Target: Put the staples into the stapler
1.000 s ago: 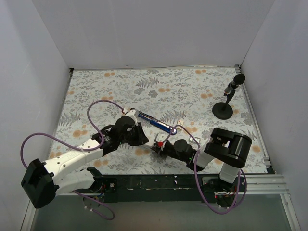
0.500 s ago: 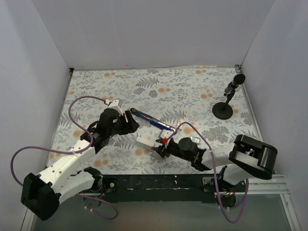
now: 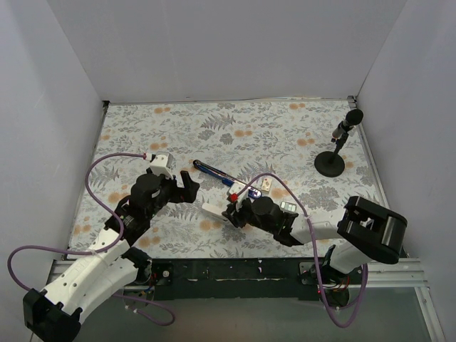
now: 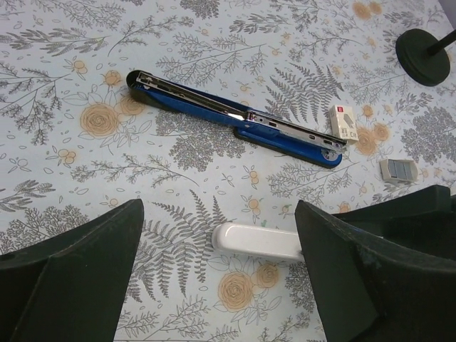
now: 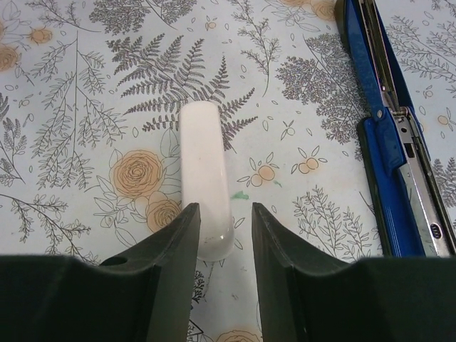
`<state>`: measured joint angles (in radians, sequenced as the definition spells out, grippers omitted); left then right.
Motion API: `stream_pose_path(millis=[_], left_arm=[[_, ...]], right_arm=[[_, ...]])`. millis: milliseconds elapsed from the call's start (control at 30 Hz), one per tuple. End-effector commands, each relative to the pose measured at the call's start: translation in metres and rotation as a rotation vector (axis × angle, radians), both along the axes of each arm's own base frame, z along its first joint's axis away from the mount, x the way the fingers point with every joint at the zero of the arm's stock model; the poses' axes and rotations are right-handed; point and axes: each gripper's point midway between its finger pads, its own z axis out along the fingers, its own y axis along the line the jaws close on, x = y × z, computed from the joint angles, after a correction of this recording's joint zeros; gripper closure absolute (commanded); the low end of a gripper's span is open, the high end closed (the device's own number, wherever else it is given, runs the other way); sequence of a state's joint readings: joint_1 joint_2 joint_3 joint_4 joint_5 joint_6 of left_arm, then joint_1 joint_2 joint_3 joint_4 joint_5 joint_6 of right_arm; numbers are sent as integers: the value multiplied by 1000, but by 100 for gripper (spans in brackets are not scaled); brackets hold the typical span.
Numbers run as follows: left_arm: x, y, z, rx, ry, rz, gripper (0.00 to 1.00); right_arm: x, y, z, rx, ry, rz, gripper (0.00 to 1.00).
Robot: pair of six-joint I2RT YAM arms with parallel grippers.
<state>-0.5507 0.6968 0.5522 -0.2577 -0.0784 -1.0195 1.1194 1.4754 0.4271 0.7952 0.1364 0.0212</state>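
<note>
The blue stapler (image 3: 224, 178) (image 4: 235, 117) (image 5: 381, 135) lies opened out flat on the floral cloth, its silvery rail facing up. The staples (image 3: 288, 206) (image 4: 397, 169), a small grey block, rest on the cloth to its right. A white oblong part (image 3: 214, 210) (image 4: 260, 242) (image 5: 205, 171) lies in front of the stapler. My left gripper (image 3: 183, 187) (image 4: 219, 208) stands wide open and holds nothing, short of the stapler. My right gripper (image 3: 231, 209) (image 5: 226, 208) is partly open astride the white part's near end, with a gap on its right side.
A small white box with a red mark (image 3: 267, 184) (image 4: 347, 122) sits by the stapler's right end. A black microphone stand (image 3: 330, 162) (image 4: 424, 60) is at the far right. White walls close in the cloth on three sides.
My left gripper has opened, come away from the white part's left end and pulled back to the left. The right gripper has edged onto the white part.
</note>
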Motion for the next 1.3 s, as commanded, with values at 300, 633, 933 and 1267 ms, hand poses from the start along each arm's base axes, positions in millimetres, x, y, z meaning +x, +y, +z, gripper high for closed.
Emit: stream_pose_path(millis=[300, 633, 933, 1267], left_arm=[[5, 8, 12, 28, -66, 21, 11], [5, 7, 10, 29, -61, 17, 11], [5, 11, 16, 20, -81, 39, 11], [2, 38, 47, -43, -196, 171, 11]], right_arm=[[-16, -39, -74, -107, 171, -93, 59], [-8, -15, -32, -40, 118, -55, 56], [9, 20, 40, -79, 26, 18, 50], [-13, 9, -3, -306, 187, 85, 48]])
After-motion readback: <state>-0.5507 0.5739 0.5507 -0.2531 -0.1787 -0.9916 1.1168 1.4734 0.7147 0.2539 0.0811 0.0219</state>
